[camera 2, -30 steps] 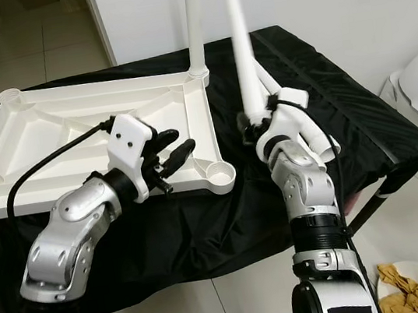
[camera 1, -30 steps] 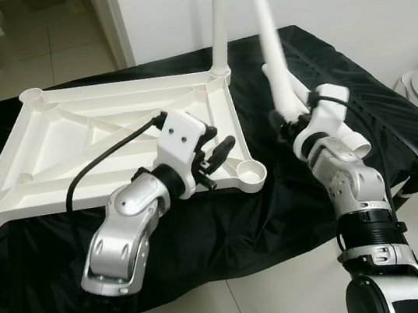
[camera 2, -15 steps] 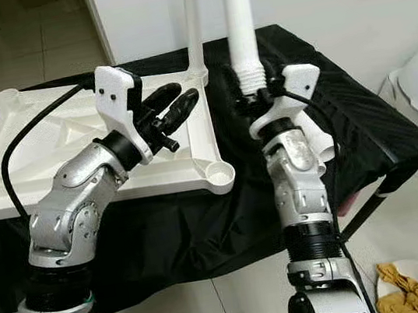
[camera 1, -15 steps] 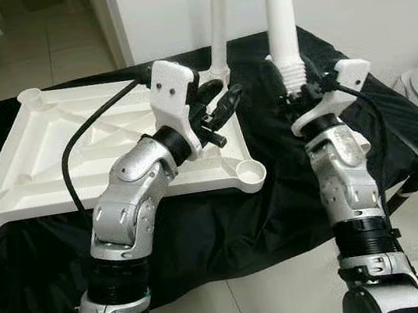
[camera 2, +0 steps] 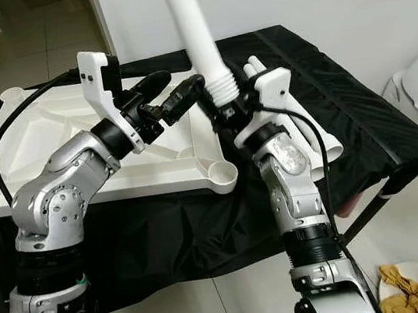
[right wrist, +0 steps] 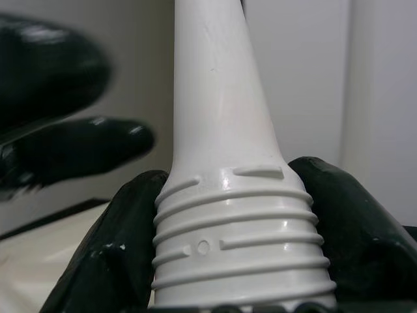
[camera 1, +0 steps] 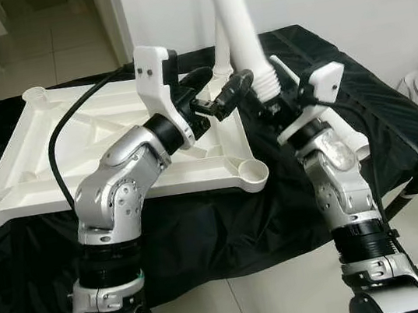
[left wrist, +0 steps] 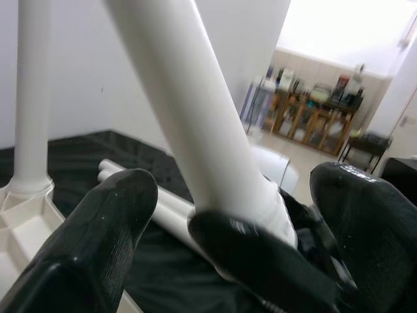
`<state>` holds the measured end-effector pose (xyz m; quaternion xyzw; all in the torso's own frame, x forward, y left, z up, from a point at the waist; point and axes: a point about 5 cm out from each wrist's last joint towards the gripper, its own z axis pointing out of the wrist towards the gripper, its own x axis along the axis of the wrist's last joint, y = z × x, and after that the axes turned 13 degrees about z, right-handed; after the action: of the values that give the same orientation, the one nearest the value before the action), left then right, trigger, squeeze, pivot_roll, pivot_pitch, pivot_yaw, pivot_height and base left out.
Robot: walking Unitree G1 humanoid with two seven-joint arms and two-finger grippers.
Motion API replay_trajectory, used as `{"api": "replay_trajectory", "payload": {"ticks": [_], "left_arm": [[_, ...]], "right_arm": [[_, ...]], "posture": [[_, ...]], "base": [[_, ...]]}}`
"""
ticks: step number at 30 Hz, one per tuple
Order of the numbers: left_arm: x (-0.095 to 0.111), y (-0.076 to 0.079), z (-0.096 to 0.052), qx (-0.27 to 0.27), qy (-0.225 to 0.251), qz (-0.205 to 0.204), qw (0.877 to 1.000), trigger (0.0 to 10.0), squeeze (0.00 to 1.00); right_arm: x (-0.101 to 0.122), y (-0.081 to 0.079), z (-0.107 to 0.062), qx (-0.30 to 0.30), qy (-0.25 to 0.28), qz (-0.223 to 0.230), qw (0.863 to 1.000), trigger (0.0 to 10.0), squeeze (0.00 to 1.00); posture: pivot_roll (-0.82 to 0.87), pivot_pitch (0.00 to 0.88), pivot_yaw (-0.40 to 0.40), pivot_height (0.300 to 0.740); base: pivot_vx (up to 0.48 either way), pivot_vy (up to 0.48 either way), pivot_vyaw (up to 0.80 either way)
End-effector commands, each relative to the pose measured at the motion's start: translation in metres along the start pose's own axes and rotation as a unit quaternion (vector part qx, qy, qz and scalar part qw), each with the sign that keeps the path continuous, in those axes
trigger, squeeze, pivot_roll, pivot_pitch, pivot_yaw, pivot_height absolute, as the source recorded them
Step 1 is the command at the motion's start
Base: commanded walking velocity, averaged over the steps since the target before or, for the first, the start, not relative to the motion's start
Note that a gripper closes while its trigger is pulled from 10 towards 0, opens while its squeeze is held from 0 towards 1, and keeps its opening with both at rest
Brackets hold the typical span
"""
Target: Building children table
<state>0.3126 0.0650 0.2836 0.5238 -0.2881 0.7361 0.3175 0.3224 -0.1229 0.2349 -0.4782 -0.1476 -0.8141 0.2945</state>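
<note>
Since 0.5 s ago the left gripper has swung toward the white table leg, and that leg is now tilting left at its top instead of standing straight. The right gripper is clamping the leg's threaded end, a black finger on each side of it. The left gripper's 2 fingers are spread apart with the leg's shaft beyond their tips, not visibly touching. The upturned white tabletop is lying on the black cloth, 1 leg already standing in its far corner. Spare legs are lying behind the right arm.
</note>
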Motion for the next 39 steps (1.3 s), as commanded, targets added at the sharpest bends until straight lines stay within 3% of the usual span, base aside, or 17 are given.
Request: {"api": "replay_trajectory", "payload": {"ticks": [1, 5, 6, 7, 14, 18, 21, 26, 37, 38, 39], "left_arm": [[0.002, 0.003, 0.002, -0.065, 0.006, 0.009, 0.998, 10.0, 0.28], [0.001, -0.002, 0.004, -0.054, -0.004, 0.004, 0.999, 10.0, 0.28], [0.001, -0.007, 0.005, -0.047, -0.009, -0.013, 0.999, 10.0, 0.00], [0.001, -0.014, 0.008, -0.036, -0.019, -0.038, 0.998, 10.0, 0.00], [0.006, -0.021, 0.011, -0.029, -0.019, -0.070, 0.997, 10.0, 0.00], [0.012, -0.038, 0.015, 0.004, -0.028, -0.108, 0.994, 10.0, 0.00], [0.013, -0.040, 0.015, 0.008, -0.029, -0.112, 0.993, 10.0, 0.00], [0.019, -0.066, 0.013, 0.069, -0.047, -0.127, 0.988, 10.0, 0.00], [0.029, -0.081, 0.011, 0.096, -0.032, -0.143, 0.984, 10.0, 0.00], [0.030, -0.083, 0.012, 0.099, -0.030, -0.150, 0.983, 3.8, 0.00], [0.032, -0.085, 0.011, 0.104, -0.024, -0.156, 0.982, 0.0, 0.00]], "right_arm": [[-0.002, -0.005, 0.000, 0.023, -0.001, -0.008, 1.000, 10.0, 0.00], [-0.004, -0.006, -0.002, 0.032, -0.008, -0.014, 0.999, 10.0, 0.00], [-0.005, -0.009, -0.003, 0.045, -0.014, -0.013, 0.999, 10.0, 0.00], [-0.008, -0.014, -0.005, 0.068, -0.025, -0.016, 0.997, 10.0, 0.00], [-0.016, -0.020, -0.013, 0.094, -0.047, -0.022, 0.994, 10.0, 0.00], [-0.026, -0.024, -0.024, 0.107, -0.068, -0.034, 0.991, 10.0, 0.00], [-0.027, -0.024, -0.025, 0.108, -0.070, -0.036, 0.991, 10.0, 0.00], [-0.037, -0.027, -0.038, 0.086, -0.079, -0.041, 0.992, 10.0, 0.00], [-0.040, -0.030, -0.043, 0.076, -0.080, -0.045, 0.993, 10.0, 0.00], [-0.041, -0.029, -0.043, 0.075, -0.080, -0.046, 0.993, 10.0, 0.00], [-0.041, -0.029, -0.043, 0.073, -0.081, -0.049, 0.993, 10.0, 0.00]], "posture": [[-0.08, 0.033, 0.030, 0.740], [-0.08, 0.033, 0.030, 0.740], [-0.09, 0.036, 0.035, 0.740], [-0.09, 0.038, 0.037, 0.740], [-0.09, 0.041, 0.042, 0.740], [-0.09, 0.042, 0.047, 0.740], [-0.09, 0.042, 0.047, 0.740], [-0.09, 0.043, 0.057, 0.740], [-0.09, 0.043, 0.065, 0.740], [-0.09, 0.043, 0.066, 0.740], [-0.09, 0.043, 0.065, 0.740]], "base": [[0.000, 0.000, 0.00], [0.000, 0.000, 0.00], [0.000, 0.000, 0.00], [0.000, 0.000, 0.00], [0.000, 0.000, 0.00], [0.000, 0.000, 0.00], [0.000, 0.000, 0.00], [0.000, 0.000, 0.00], [0.000, 0.000, 0.00], [0.000, 0.000, 0.00], [0.000, 0.000, 0.00]]}}
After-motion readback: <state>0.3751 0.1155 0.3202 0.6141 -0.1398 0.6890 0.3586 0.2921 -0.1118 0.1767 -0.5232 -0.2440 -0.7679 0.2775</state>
